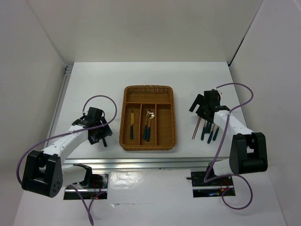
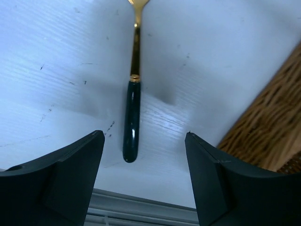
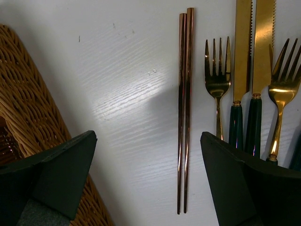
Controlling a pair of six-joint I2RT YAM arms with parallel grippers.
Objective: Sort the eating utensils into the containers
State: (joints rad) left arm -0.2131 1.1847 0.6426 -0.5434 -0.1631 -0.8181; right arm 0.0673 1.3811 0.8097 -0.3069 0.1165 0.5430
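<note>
Pick-up step: the left hand (image 2: 143,136), released, straddles a green-handled utensil (image 2: 131,117) flat on the desk (image 2: 211,56); the right hand (image 3: 148,137), also released, has the chopsticks (image 3: 184,108) between its fingers (image 3: 56,169). Next each likely must drop, clench, then carry to the tray (image 3: 23,84) alongside

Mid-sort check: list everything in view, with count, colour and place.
Wicker tray: one, brown, table centre, four compartments.
Knife in tray: one, gold blade, green handle, left long section.
Spoons in tray: apparently two, gold and green, middle long section.
Chopsticks: one pair, brown-gold, on table right of tray.
Forks: two, gold, beside chopsticks.
Loose knives: two, gold, green handles, between the forks.
Lone utensil: one, green handle, gold neck, table left of tray, head out of frame.
Table: one, white.
Left claw: one, black, open above lone utensil.
Right claw: one, black, open above chopsticks.
</note>
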